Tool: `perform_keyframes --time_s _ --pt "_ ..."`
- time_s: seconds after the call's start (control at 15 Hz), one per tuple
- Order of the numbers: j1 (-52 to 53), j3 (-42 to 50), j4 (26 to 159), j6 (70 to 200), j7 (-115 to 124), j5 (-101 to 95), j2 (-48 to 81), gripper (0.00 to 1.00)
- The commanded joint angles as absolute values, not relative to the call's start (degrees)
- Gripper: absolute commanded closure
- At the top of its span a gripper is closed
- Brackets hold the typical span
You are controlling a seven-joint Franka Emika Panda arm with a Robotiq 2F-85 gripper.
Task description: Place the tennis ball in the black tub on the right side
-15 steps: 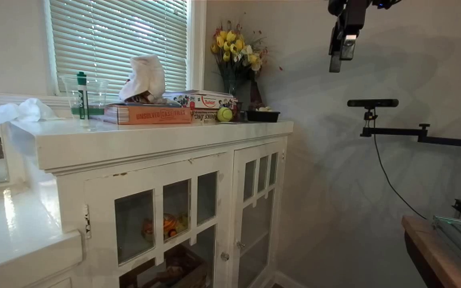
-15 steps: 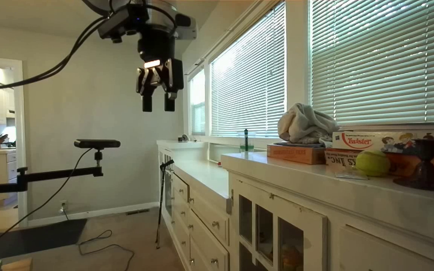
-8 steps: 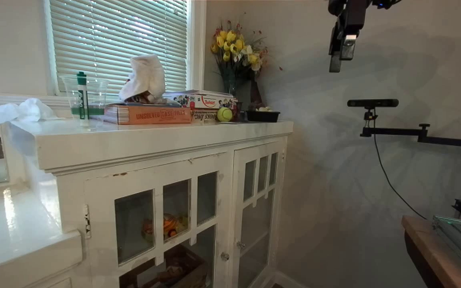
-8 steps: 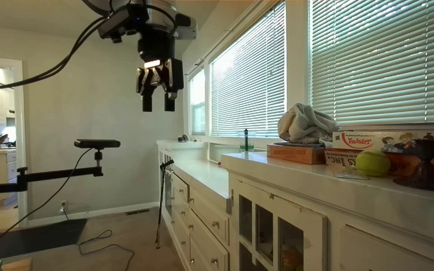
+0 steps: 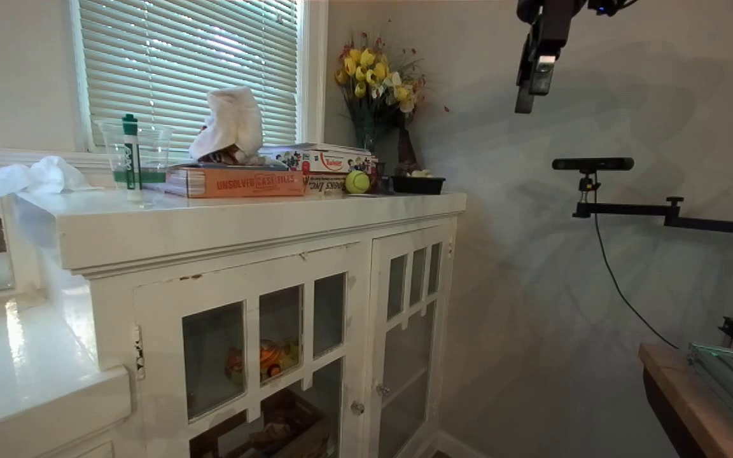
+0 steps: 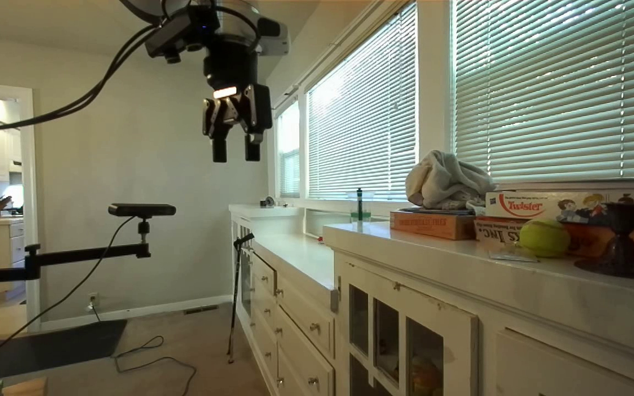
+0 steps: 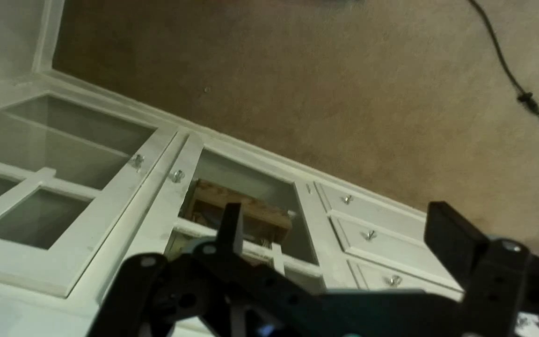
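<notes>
Yellow-green tennis ball off to side of jaws, well apart, prob. braced by box; gripper spread, nothing btwn, prob. for grasping.

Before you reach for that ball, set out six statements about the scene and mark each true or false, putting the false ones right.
1. In an exterior view, the tennis ball sits to the left of the black tub. True.
2. The tennis ball is already inside the black tub. False: it rests on the white countertop, outside the black tub.
3. The gripper is open and holds nothing. True.
4. The Twister box lies on top of another box. True.
5. No marker stands upright in these pictures. False: the green-capped marker does.
6. The tennis ball can be seen in the wrist view. False: that view shows cabinet doors and carpet, but no tennis ball.
</notes>
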State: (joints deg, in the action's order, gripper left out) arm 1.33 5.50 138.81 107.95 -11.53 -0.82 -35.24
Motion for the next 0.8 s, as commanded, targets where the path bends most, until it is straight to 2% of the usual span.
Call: perform_keyframes --time_s 0.0,0.4,0.73 --pt "-1.2 6.5 140.1 120.1 -11.6 -2.5 -33.5 0.0" --pt "-7.1 9.6 139.6 143.9 -8.5 -3.5 -22.9 0.0" --pt "-6.8 13.4 132.3 159.9 -11.0 0.3 -7.9 0.0"
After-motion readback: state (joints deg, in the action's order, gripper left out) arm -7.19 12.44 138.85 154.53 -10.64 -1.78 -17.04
